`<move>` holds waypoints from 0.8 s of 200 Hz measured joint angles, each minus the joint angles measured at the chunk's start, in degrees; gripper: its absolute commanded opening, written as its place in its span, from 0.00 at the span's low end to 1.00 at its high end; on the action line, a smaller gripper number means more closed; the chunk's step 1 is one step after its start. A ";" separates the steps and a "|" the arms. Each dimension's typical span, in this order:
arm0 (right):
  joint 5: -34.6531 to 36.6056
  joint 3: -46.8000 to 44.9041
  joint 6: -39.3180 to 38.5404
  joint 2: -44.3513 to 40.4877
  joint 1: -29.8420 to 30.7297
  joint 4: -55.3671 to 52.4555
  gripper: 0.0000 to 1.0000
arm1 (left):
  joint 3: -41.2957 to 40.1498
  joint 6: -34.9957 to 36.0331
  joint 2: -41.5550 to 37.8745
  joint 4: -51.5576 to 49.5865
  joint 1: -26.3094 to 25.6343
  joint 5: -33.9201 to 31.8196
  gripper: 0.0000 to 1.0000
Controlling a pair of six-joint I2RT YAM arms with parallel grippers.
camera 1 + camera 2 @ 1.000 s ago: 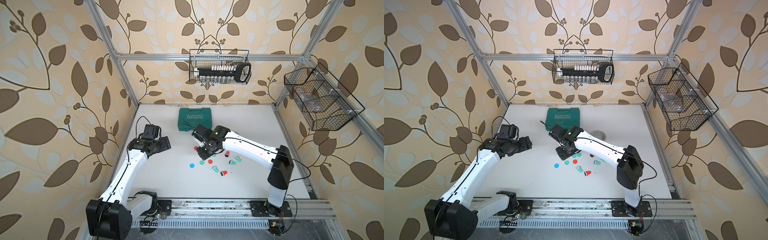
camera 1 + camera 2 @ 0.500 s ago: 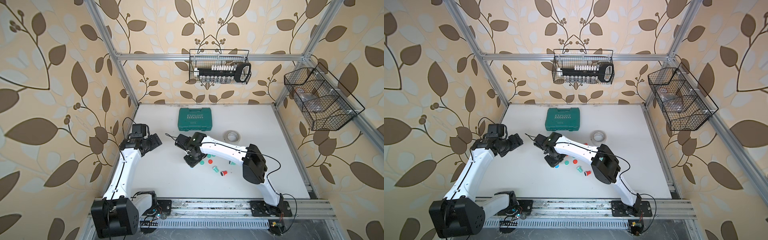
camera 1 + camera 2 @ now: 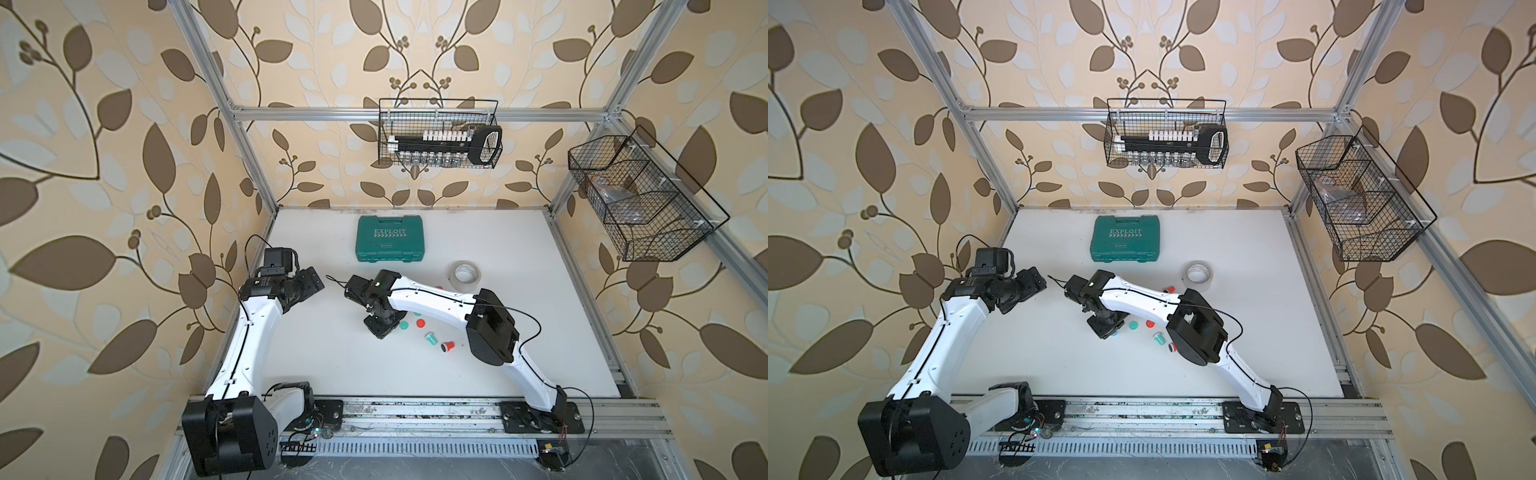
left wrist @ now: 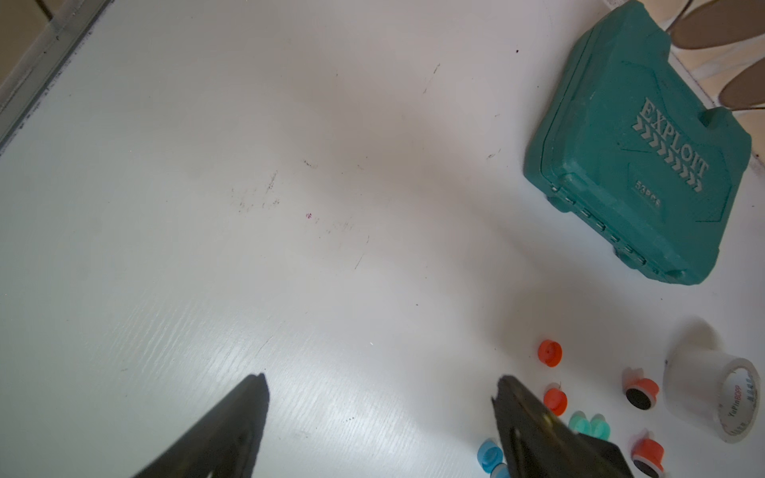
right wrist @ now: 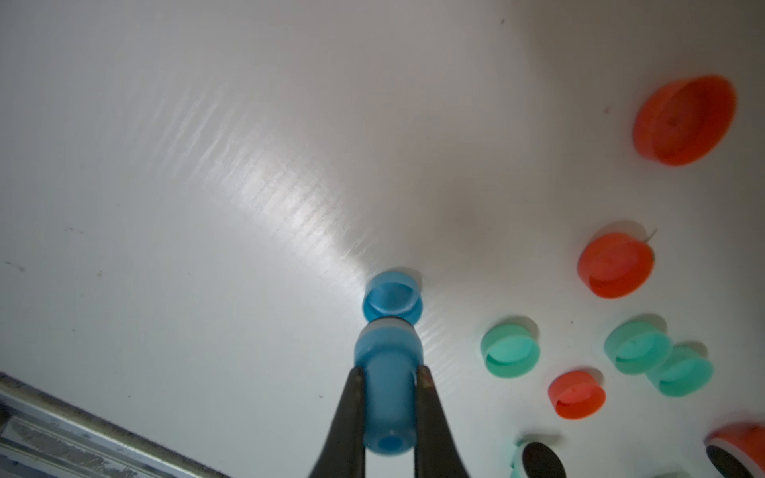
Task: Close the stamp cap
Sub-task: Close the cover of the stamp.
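On the white table [image 3: 374,374], boxed in by an aluminium frame and walls papered with brown leaves, a green tool case [image 3: 388,244] lies near the back and a tape roll [image 3: 465,274] sits to its right. One wire basket [image 3: 438,135] hangs on the back wall and a second basket [image 3: 640,199] on the right wall. The blue stamp [image 5: 389,397] is translucent, with a rounded body, a narrower waist and a pale band at its lower end. The right gripper [image 5: 389,372] pinches it at the waist, near the middle of the table. Its banded end points at the blue cap [image 5: 392,300], a shallow round cup lying on the surface. Whether the two touch cannot be told. Only the right wrist view shows this pairing in full. In both top views the right gripper [image 3: 379,328] hides the stamp. That wrist view also shows teal caps [image 5: 511,349] and red caps [image 5: 617,265] scattered beside it. The left gripper [image 4: 381,385] hangs over bare table with its fingers [image 4: 258,385] spread wide and nothing between them.
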 measured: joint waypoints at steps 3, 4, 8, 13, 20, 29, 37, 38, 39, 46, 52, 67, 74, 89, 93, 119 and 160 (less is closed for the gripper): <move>-0.02 0.04 -0.02 0.09 0.00 -0.02 0.00 | 0.00 0.00 0.00 0.02 0.00 0.00 0.88; -0.02 0.07 0.00 0.09 0.00 -0.02 0.00 | 0.00 0.00 0.00 0.04 0.00 0.00 0.88; -0.02 0.13 -0.02 0.17 0.00 0.00 0.00 | 0.00 0.00 0.00 0.07 0.00 0.00 0.88; -0.02 0.24 -0.02 0.31 0.00 0.00 0.00 | 0.00 0.00 0.00 0.11 0.00 0.00 0.88; -0.02 0.28 -0.02 0.39 0.00 0.07 0.00 | 0.00 0.00 0.00 0.15 0.00 0.00 0.88; -0.02 0.28 -0.04 0.48 0.00 0.02 0.00 | 0.00 0.00 0.00 0.20 0.00 0.00 0.88; -0.02 0.28 -0.09 0.52 0.00 0.04 0.00 | 0.00 0.00 0.00 0.28 0.00 0.00 0.88; -0.02 0.28 -0.09 0.55 0.00 0.04 0.00 | 0.00 0.00 0.00 0.28 0.00 0.00 0.88; -0.02 0.28 -0.11 0.55 0.00 0.04 0.00 | 0.00 0.00 0.00 0.31 0.00 0.00 0.88; -0.04 0.28 -0.22 0.59 0.00 0.04 0.00 | 0.00 0.00 0.00 0.33 0.00 0.00 0.88; -0.04 0.33 -0.26 0.61 0.00 0.04 0.00 | 0.00 0.00 0.00 0.33 0.00 0.00 0.88; -0.17 0.39 -0.46 0.79 0.00 0.07 0.00 | 0.00 0.00 0.00 0.39 0.00 0.00 0.89; -0.17 0.39 -0.48 0.85 0.00 0.07 0.00 | 0.00 0.00 0.00 0.42 0.00 0.00 0.89; -0.17 0.42 -0.66 1.05 0.00 0.07 0.00 | 0.00 0.00 0.00 0.42 0.00 0.00 0.89; -0.20 0.42 -0.68 1.14 0.00 0.07 0.00 | 0.00 0.00 0.00 0.42 0.00 0.00 0.89; -0.22 0.59 -0.87 1.44 0.00 0.07 0.00 | 0.00 0.00 0.00 0.42 0.00 0.00 0.89; -0.20 0.92 -1.07 1.57 0.00 0.04 0.00 | 0.00 0.00 0.00 0.42 0.00 -0.02 0.89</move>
